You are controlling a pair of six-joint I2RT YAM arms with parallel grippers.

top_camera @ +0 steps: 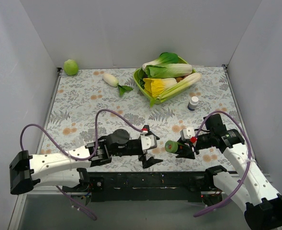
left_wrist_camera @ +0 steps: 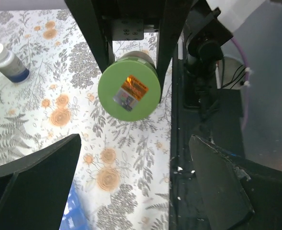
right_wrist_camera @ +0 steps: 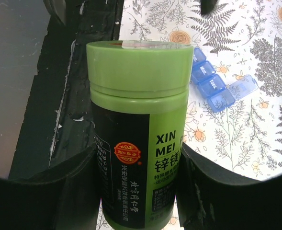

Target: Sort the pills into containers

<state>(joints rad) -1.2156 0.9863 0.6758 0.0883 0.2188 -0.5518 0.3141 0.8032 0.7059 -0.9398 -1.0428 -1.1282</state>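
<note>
The pill box lies flat on the flowered cloth near the table's front edge, just beside the left gripper. Only the right wrist camera shows it well: a blue see-through row of small compartments, its near end hidden behind the green bottle. The outermost compartment looks paler and may have its flap open; I cannot tell for sure. The lettering on the lids is small, but "Tues." can be read. From above the box is lost under the left gripper, and the left wrist camera catches only a blue sliver at the bottom edge.

The right gripper is clamped on the green bottle, one finger on each side of its body. It holds it sideways above the cloth with the lid on and pointing at the left gripper. The bottle's base is cut off in the right wrist view. The sticker on the lid is blurred.

The left gripper's fingers stand wide apart with nothing between them, just short of the lid.

Farther back a white bottle stands upright by itself. Behind it a bowl is piled with leafy greens. A radish lies to the bowl's left.
</note>
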